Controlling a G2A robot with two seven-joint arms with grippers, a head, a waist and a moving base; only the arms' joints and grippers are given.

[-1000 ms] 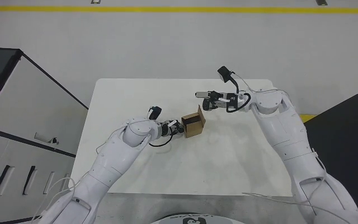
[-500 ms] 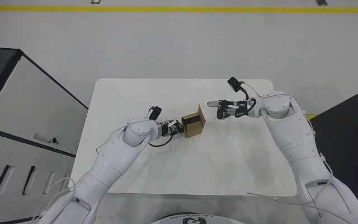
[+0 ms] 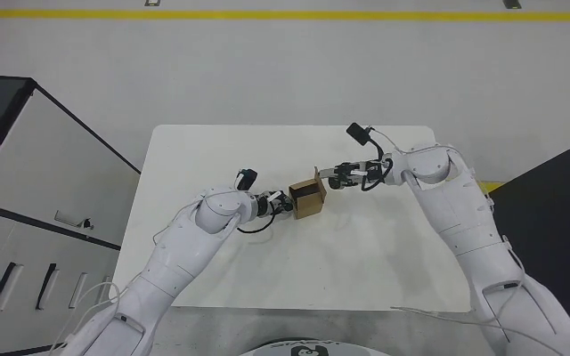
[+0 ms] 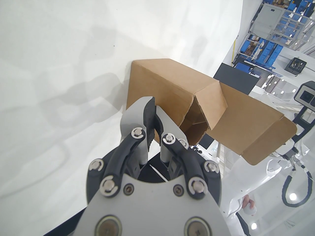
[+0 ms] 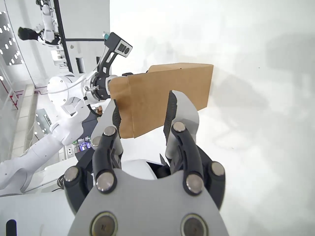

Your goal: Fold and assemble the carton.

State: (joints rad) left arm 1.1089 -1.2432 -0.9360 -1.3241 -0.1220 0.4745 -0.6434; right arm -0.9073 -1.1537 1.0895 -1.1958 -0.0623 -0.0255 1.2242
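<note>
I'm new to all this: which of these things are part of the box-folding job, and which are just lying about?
In the job: carton; left gripper, at one end of it; right gripper, open by its raised flap.
Just about: white table underneath; dark cabinet beside the table; yellow floor line.

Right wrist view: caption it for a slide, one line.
Right gripper, fingers open, poised at the brown cardboard carton on the white table.
</note>
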